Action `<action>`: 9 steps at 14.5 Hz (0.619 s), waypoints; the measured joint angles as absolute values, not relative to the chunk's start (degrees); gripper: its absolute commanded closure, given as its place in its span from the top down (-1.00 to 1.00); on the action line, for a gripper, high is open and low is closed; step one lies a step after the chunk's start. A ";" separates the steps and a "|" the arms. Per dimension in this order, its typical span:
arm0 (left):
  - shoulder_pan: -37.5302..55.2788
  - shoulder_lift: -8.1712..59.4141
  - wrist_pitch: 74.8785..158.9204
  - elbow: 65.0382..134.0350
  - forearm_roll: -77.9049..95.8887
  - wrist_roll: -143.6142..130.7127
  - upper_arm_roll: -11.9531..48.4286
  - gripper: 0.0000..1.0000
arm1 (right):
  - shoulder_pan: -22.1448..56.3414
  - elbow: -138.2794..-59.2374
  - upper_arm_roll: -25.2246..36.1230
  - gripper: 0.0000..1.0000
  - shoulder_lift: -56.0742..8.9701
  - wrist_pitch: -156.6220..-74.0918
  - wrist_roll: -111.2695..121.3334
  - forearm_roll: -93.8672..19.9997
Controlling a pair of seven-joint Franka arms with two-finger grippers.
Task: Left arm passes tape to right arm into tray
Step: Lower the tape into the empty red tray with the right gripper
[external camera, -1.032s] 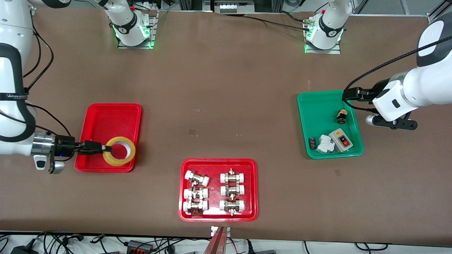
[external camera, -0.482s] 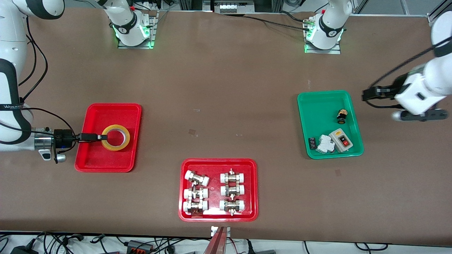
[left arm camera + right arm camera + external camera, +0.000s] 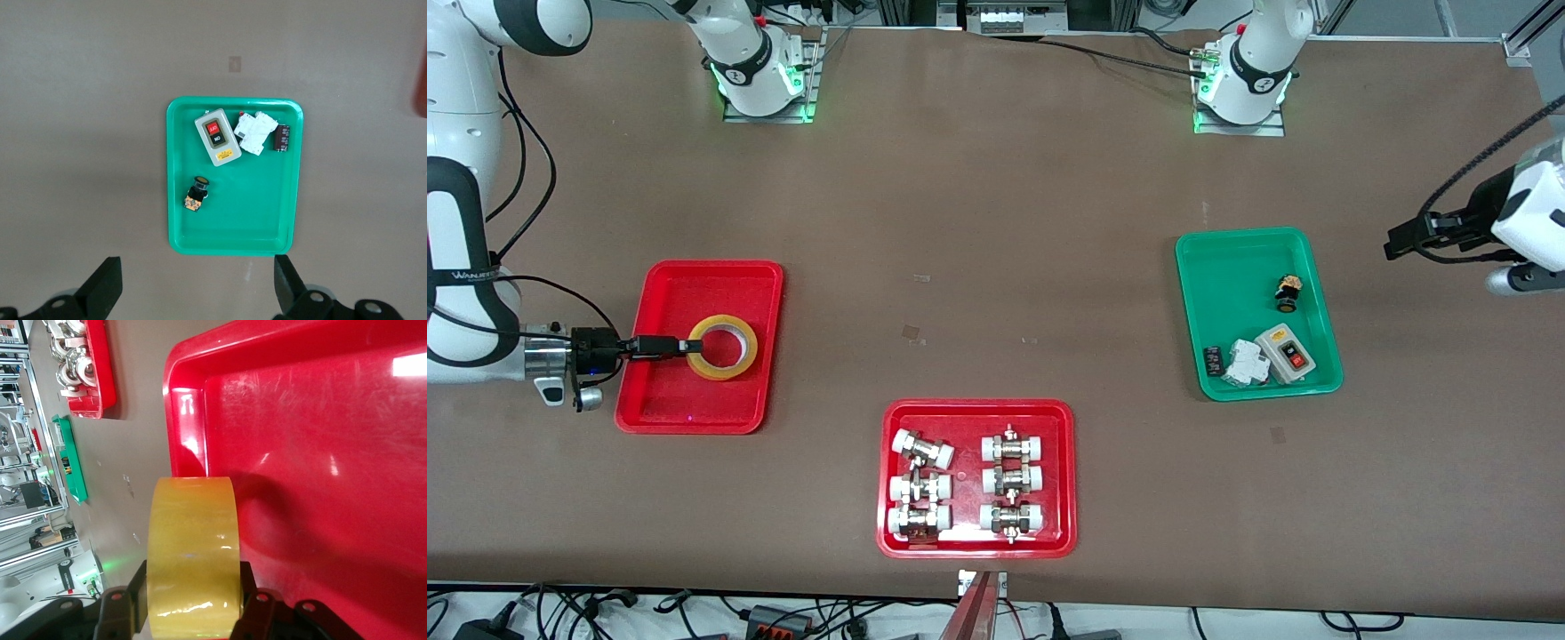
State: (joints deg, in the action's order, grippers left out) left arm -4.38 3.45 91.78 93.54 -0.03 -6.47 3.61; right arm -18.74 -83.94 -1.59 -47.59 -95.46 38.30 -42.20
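Note:
The yellow tape (image 3: 734,364) is a ring held tilted and low inside the plain red tray (image 3: 694,404) at the right arm's end of the table. My right gripper (image 3: 683,347) reaches in over the tray's rim and is shut on the roll. In the right wrist view the tape (image 3: 193,540) shows edge-on, with a black finger (image 3: 133,590) pressed against each flat face, and the tray floor (image 3: 320,453) is close by. My left gripper (image 3: 1400,244) is open and empty, up over bare table beside the green tray (image 3: 1227,267); its fingers (image 3: 103,287) stand wide apart.
The green tray (image 3: 267,220) holds a grey switch box (image 3: 1286,354), a small black button (image 3: 1287,293) and small white and black parts. A second red tray (image 3: 1063,480) with white-capped metal fittings lies near the table's front edge, in the middle.
The right gripper brought the tilted tape down toward the tray's middle. The left arm drew away from the green tray toward its end of the table.

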 measured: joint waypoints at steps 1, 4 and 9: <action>-4.25 2.65 92.75 94.64 -0.03 -6.47 3.61 1.00 | -18.75 -83.91 -1.59 1.00 -47.67 -95.58 38.52 -42.21; -4.28 1.99 93.77 95.21 -0.03 -6.47 3.57 1.00 | -18.74 -83.56 -1.70 1.00 -47.66 -96.10 38.76 -42.14; -3.90 1.12 94.61 95.18 -0.03 -6.48 3.60 1.00 | -18.03 -83.44 -2.39 1.00 -47.66 -102.01 41.91 -34.69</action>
